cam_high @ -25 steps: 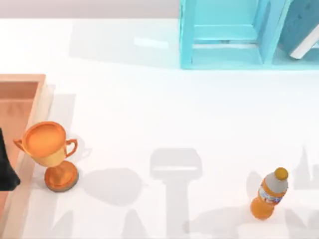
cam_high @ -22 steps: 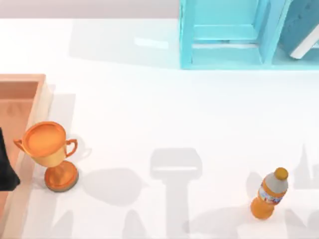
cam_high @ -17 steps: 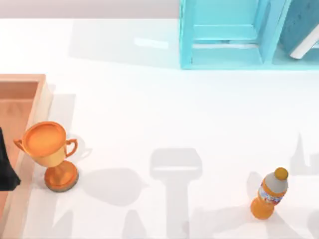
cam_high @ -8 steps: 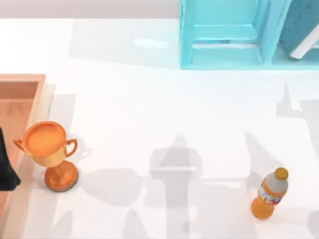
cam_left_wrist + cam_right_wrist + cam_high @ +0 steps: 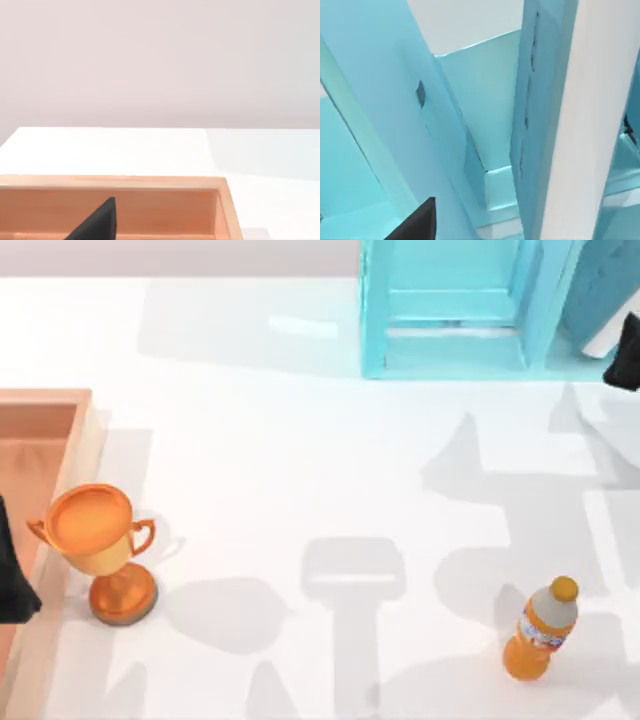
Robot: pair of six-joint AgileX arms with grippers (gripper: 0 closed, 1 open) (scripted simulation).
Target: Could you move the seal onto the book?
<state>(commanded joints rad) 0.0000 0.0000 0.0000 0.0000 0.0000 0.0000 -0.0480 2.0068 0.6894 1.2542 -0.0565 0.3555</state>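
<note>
At 1 o'clock on the white table [image 5: 300, 440], the light-blue open shelf unit [image 5: 450, 310] is the biggest item. Leaning in its right compartment: large teal-blue book with white page edges [image 5: 600, 290], tilted, not flat; the right wrist view shows its cover and page edge [image 5: 570, 125] close up. Right gripper [image 5: 628, 352] sits at 2 o'clock, just beside the book's lower corner, so the right arm is the nearer one to the book by far. Can't tell if its claw is clenched or released.

Wooden tray [image 5: 40, 440] at 9 o'clock, left gripper [image 5: 12, 580] parked over it; claw state also can't tell. Orange-gold trophy [image 5: 100, 540] just beside the tray, orange bottle [image 5: 540, 635] at 5 o'clock.

Seal's location: can't tell. My read: book needs handling first.
</note>
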